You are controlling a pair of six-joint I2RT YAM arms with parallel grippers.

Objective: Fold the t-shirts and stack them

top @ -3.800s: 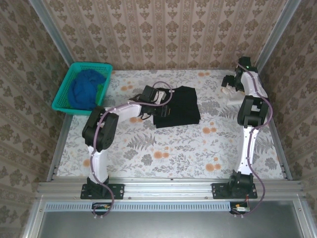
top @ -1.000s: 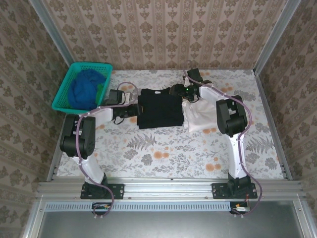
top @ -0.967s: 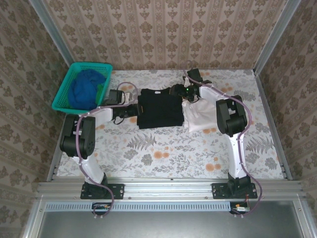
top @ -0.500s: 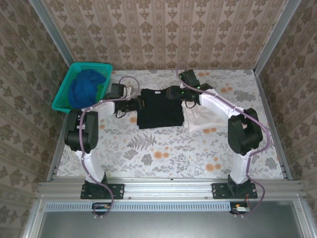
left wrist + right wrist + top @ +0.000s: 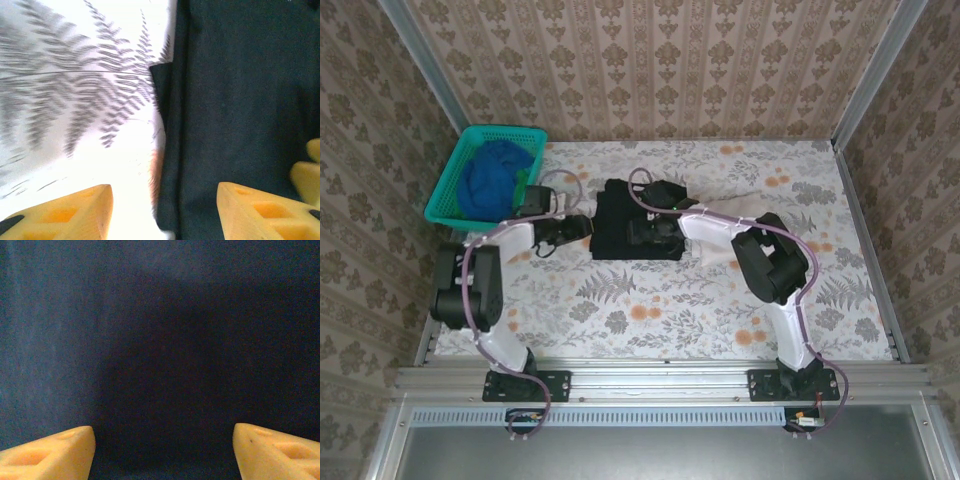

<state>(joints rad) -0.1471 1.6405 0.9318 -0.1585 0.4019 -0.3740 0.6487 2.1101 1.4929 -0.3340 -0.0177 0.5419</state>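
A folded black t-shirt (image 5: 618,215) lies at mid-table. My left gripper (image 5: 584,228) is open at its left edge; in the left wrist view the gripper (image 5: 165,212) straddles that edge of the black cloth (image 5: 240,100), one fingertip (image 5: 75,210) over the tablecloth. My right gripper (image 5: 642,234) hovers open over the black shirt, and dark cloth (image 5: 160,340) spans the space between its fingertips (image 5: 280,450). A pale white-pink t-shirt (image 5: 745,205) lies to the right, partly under the right arm. The blue t-shirt (image 5: 490,180) sits bunched in the basket.
The teal mesh basket (image 5: 442,200) stands at the back left corner. Floral tablecloth (image 5: 650,300) is bare in front of the shirts. Metal rails edge the table at left and right. A second yellow fingertip (image 5: 306,172) shows at the right edge of the left wrist view.
My right arm has swung left and nearer, from the black shirt's far edge to above its middle, its jaws narrowing slightly. The left gripper stays at the shirt's left edge.
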